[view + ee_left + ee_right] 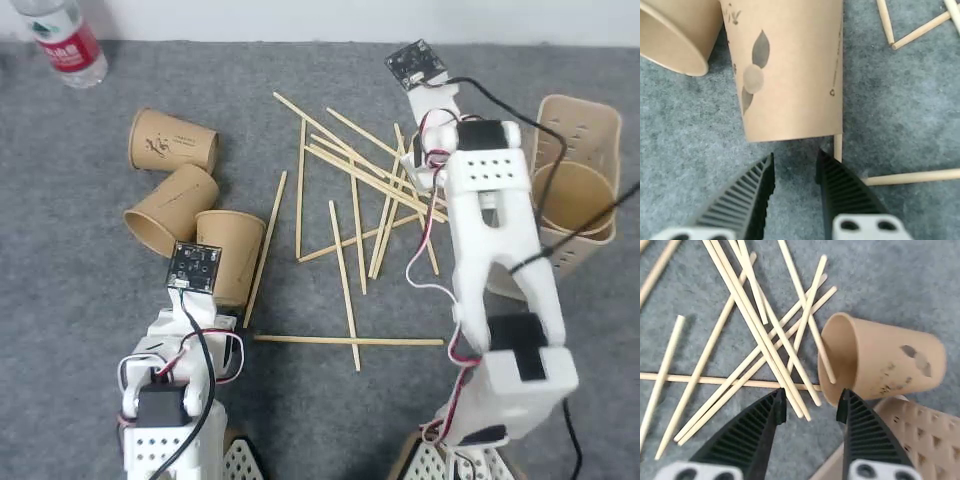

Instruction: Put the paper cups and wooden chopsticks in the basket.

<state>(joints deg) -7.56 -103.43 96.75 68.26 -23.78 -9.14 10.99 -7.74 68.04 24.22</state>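
Note:
Three brown paper cups lie on their sides at the left of the grey mat: one at the back (172, 140), one in the middle (170, 207) and the nearest (232, 252). My left gripper (795, 157) is open just short of the nearest cup's base (790, 70), with nothing between its fingers. Several wooden chopsticks (350, 190) lie crossed in the middle. My right gripper (810, 397) is open above some of those chopsticks (765, 335), beside another cup (880, 365) lying next to the basket (910, 430). The beige basket (585, 120) holds one cup (570, 195).
A plastic water bottle (65, 40) lies at the back left corner. One long chopstick (345, 341) lies crosswise between the two arms, and its end (910, 176) shows near my left fingers. A second cup's mouth (670, 35) sits beside the nearest cup.

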